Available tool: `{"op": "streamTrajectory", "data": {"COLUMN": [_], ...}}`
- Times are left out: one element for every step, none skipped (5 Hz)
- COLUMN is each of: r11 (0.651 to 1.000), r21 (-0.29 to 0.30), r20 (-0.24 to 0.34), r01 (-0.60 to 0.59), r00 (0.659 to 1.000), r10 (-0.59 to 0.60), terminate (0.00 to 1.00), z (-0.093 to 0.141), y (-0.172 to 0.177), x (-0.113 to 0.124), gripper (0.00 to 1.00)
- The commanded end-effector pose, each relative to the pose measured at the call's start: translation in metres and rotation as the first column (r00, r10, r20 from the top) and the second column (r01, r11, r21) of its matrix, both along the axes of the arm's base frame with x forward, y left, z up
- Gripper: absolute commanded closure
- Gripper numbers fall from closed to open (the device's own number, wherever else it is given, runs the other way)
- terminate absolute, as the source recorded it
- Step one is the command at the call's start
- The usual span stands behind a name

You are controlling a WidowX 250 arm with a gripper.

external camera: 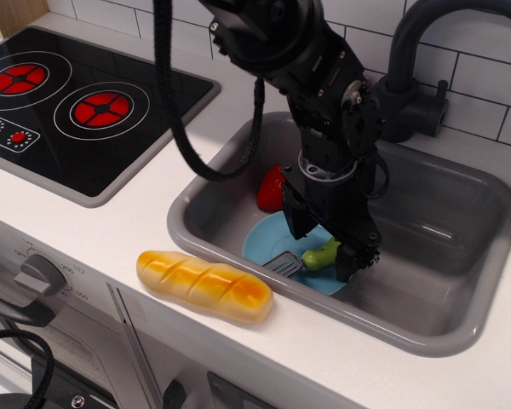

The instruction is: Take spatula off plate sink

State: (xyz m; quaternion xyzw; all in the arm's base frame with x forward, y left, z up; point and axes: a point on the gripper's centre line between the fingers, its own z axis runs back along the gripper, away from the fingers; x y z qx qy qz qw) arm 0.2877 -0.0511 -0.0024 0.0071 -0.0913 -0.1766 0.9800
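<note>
In the grey sink (443,281), the blue plate (260,243) holds the green-handled spatula (311,257), not yet lifted off. The gripper (324,245) hangs low, jaws apart either side of the handle; closing, lifting and setting it down remain to be done

Mostly plastic-looking toys, smooth finishes

Sink (460,281) looked grey satin plastic with soft highlights; plate (260,245) smooth light-blue plastic; spatula (311,256) matt green handle, dark blade; bread (204,285) glossy; stovetop (94,145) glossy black; claw (324,243) matt black; surface (111,230) smooth white.
</note>
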Motion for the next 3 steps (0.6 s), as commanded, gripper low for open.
{"op": "streamTrajectory", "data": {"r11": [1.000, 1.000, 1.000], "r21": [0.007, 0.009, 0.006], "r20": [0.017, 0.011, 0.001], "r01": [-0.001, -0.013, -0.013], "r00": [1.000, 1.000, 1.000], "r10": [0.001, 0.013, 0.013], "terminate": [0.00, 0.00, 0.00], "z": [0.0033, 0.0023, 0.0004], "y": [0.0028, 0.0050, 0.0051], "x": [-0.0006, -0.0015, -0.0025], "gripper": [0.00, 0.00, 1.00]}}
